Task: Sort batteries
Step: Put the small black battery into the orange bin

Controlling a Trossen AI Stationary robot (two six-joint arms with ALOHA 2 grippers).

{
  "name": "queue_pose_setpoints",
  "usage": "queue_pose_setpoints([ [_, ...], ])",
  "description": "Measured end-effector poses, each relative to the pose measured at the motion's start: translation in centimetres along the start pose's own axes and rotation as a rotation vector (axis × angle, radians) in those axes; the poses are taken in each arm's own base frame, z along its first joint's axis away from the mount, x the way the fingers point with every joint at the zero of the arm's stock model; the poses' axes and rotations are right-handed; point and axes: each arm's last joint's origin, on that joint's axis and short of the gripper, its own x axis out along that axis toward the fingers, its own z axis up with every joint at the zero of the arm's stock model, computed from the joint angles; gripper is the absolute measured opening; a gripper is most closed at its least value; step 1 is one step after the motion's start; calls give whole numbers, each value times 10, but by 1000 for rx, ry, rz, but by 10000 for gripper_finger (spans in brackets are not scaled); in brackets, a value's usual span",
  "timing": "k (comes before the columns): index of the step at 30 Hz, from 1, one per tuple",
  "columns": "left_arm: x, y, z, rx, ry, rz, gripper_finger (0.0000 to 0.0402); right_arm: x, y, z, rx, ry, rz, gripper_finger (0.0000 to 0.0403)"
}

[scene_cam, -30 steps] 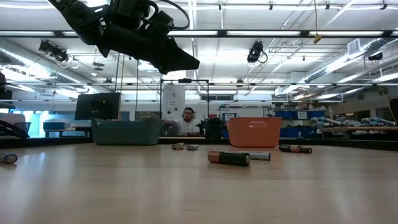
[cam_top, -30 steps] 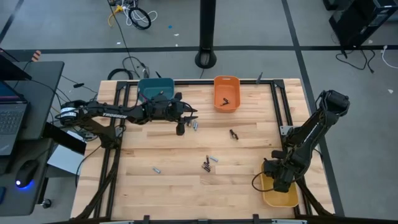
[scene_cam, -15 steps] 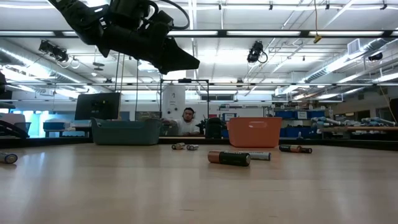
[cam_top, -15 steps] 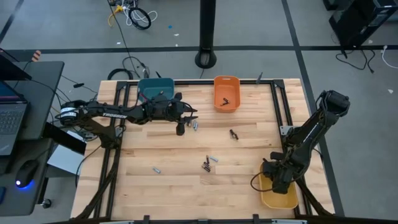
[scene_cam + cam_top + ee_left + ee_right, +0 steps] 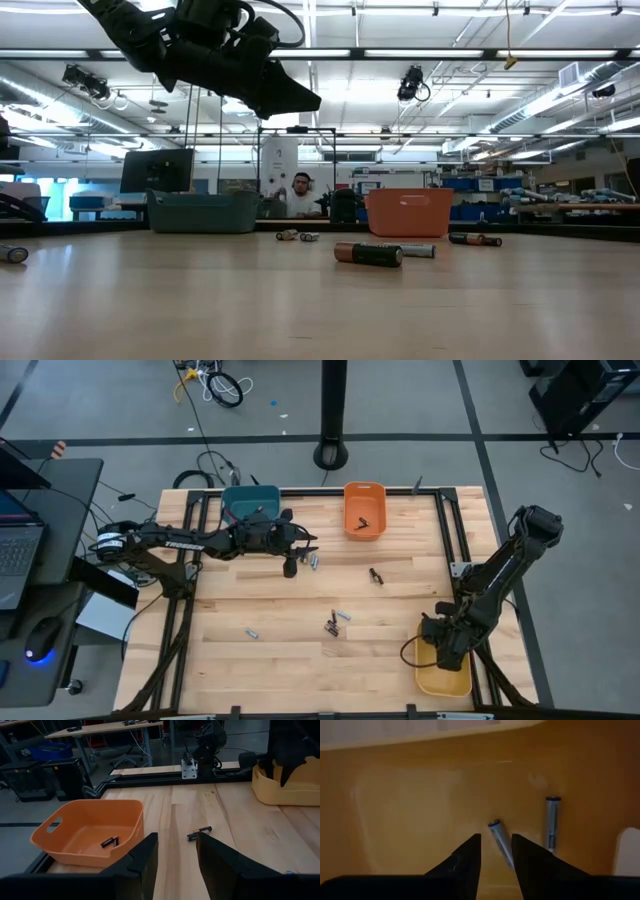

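Note:
Several batteries lie loose on the wooden table: two (image 5: 313, 560) beside my left gripper (image 5: 291, 563), one (image 5: 375, 575) toward the middle right, a pair (image 5: 335, 622) in the centre and one (image 5: 252, 632) nearer the front left. My left gripper (image 5: 172, 855) hovers open and empty near the teal bin (image 5: 247, 501). The orange bin (image 5: 364, 493) holds two dark batteries (image 5: 108, 841). My right gripper (image 5: 496, 857) is open low inside the yellow bin (image 5: 440, 680). A grey battery (image 5: 501, 842) lies on the bin floor between its fingers, with another (image 5: 551, 822) beside it.
The teal bin (image 5: 200, 212) and orange bin (image 5: 410, 212) stand along the far edge. A black frame rail (image 5: 447, 525) borders the table on the right. A person (image 5: 300, 195) sits in the room beyond. A laptop desk (image 5: 30, 550) stands to the left.
My right gripper has opened inside the yellow bin and shifted slightly. The left arm and the loose batteries have not moved.

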Motion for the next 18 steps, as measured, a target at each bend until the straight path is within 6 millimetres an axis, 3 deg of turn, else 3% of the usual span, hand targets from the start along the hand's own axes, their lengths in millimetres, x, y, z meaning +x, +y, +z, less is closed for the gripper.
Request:
queue_pose_setpoints([
  [12, 0, 0, 0, 20, 1, 0, 142, -30, 8, 8, 4, 38, -53, 120],
  [18, -1, 0, -1, 20, 19, -2, 142, -60, 6, 21, -44, 56, -124, 120],
])
